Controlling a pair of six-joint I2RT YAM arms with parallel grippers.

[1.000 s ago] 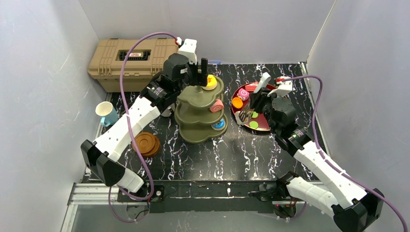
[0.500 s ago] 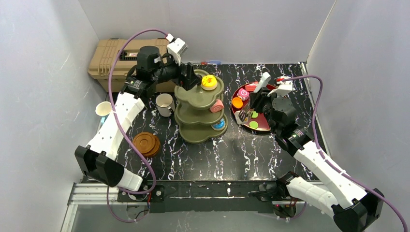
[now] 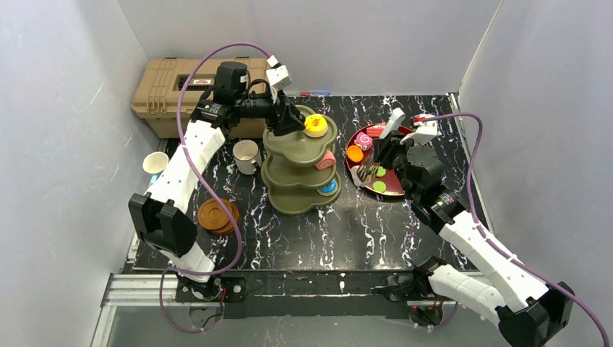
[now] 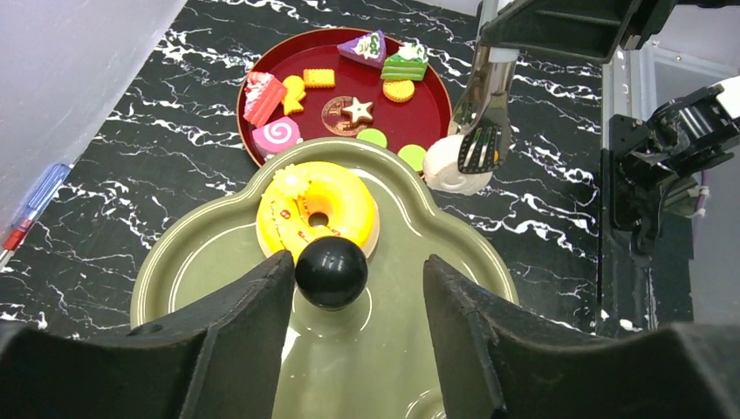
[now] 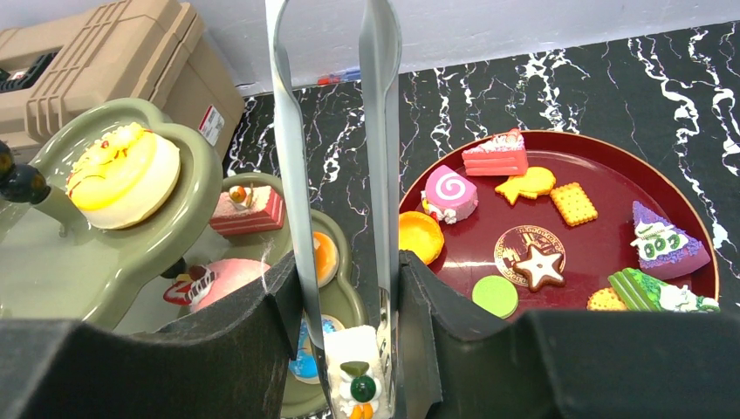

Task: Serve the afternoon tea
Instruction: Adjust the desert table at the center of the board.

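The olive-green three-tier stand (image 3: 293, 191) stands mid-table with a yellow doughnut (image 3: 315, 124) on its top tier and pastries on the lower tiers. My left gripper (image 3: 284, 118) is open over the top tier. In the left wrist view (image 4: 358, 292) its jaws straddle the black knob (image 4: 331, 272), which sits against the left finger. My right gripper (image 3: 383, 150) is shut on metal tongs (image 5: 295, 175). The tongs pinch a white toy pastry (image 5: 353, 367) between the stand and the plate. The white mug (image 3: 247, 155), the white-and-blue cup (image 3: 155, 163) and the brown saucers (image 3: 217, 215) stand at the left.
A round dark-red plate (image 3: 394, 186) with several toy pastries lies right of the stand. It also shows in the right wrist view (image 5: 602, 253). The tan toolbox (image 3: 195, 83) stands at the back left. A pen (image 4: 35, 205) lies by the back wall.
My left arm turned its open gripper almost in place, level with the black knob on the stand. The white mug came into view. The right arm has not moved.
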